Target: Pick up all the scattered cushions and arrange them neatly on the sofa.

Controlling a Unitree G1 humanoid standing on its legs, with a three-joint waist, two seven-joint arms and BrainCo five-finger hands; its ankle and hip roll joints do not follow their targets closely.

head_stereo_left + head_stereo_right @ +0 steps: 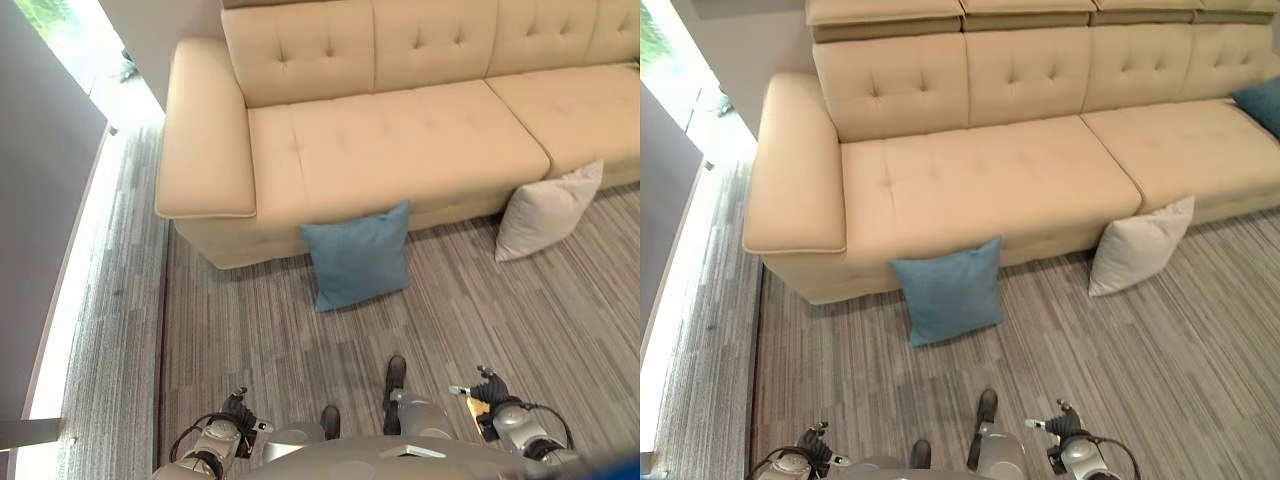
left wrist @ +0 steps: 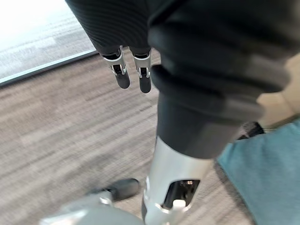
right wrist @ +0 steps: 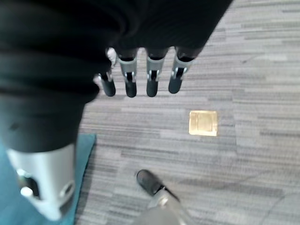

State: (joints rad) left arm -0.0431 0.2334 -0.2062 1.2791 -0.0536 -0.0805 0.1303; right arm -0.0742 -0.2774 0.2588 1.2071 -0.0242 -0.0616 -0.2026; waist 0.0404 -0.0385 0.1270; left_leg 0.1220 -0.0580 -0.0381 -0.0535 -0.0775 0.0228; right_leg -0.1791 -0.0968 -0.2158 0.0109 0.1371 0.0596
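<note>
We see a beige sofa (image 1: 400, 150) on a grey striped carpet (image 1: 250, 340). A blue cushion (image 1: 358, 256) stands on the carpet and leans against the front of the sofa, below the seat nearest the armrest. A white cushion (image 1: 547, 211) leans against the front too, further to the right, near the gap between two seats. One more blue cushion (image 1: 1262, 103) already lies on the far right seat (we see just its corner). Our left hand (image 2: 131, 75) hangs low above the carpet with its fingers straight and relaxed, holding nothing. Our right hand (image 3: 140, 82) also hangs with straight fingers, empty, near a small brass floor plate (image 3: 203, 123).
</note>
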